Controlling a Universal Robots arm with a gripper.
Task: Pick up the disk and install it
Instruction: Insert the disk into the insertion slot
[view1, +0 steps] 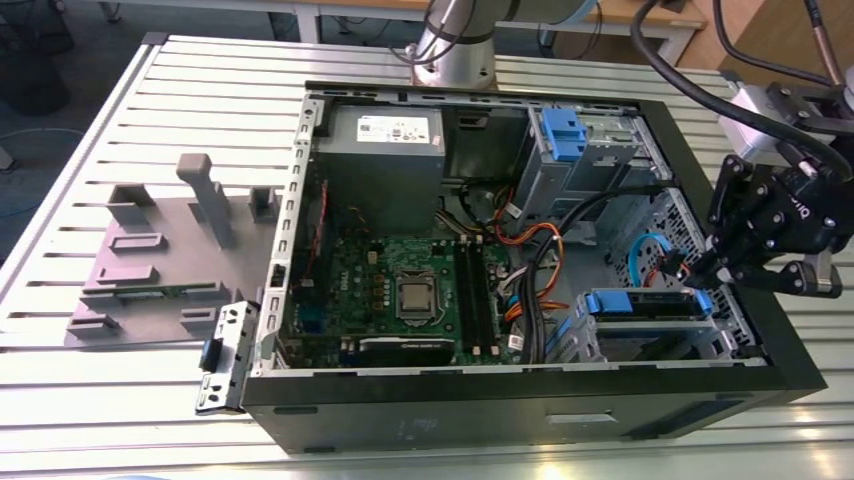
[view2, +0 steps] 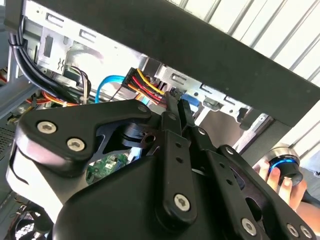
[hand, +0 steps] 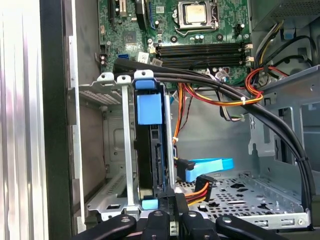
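One black computer tower case lies open on its side on a ribbed metal table, with the green motherboard exposed. At the corner of the case toward the exterior view's right stands a silver sheet-metal drive cage. The disk, a flat drive clipped in a blue plastic carrier frame, sits inside this cage. In the first wrist view the disk appears edge-on between the cage rails.

The black linkage gripper hangs over the case edge beside the cage. In both wrist views its jaws are drawn together with barely a slit between them, and nothing is seen clamped in them. The fingertips lie just beside the near end of the disk; contact cannot be confirmed.

A bundle of red, yellow and orange wires lies near the fingertips. In the second wrist view a hand grips a round black knob with a blue ring
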